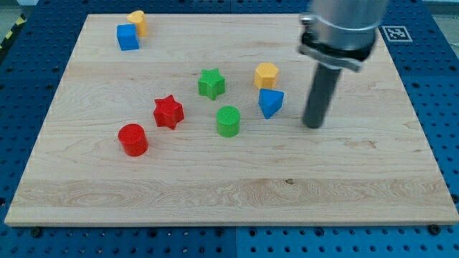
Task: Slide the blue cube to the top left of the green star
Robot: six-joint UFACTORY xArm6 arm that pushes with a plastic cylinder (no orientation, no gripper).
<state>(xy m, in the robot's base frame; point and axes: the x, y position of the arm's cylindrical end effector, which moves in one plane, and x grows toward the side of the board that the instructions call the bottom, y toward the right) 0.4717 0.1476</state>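
**Blue cube at the board's upper left, tip moving, far to the right**

The blue cube sits near the top left corner of the pale wooden board, touching a yellow block at its upper right. Being a cube, it has no long axis; its faces stand almost square to the board's edges. The green star lies well apart, near the centre. My tip, the end of a smooth dark rod below a metal collar, is right of the blue wedge-like block and touches no block; the arm carries no pincer. A yellow hexagonal block, a ribbed green cylinder, a red star and a red cylinder complete the set. The blocks look matte, like plastic.
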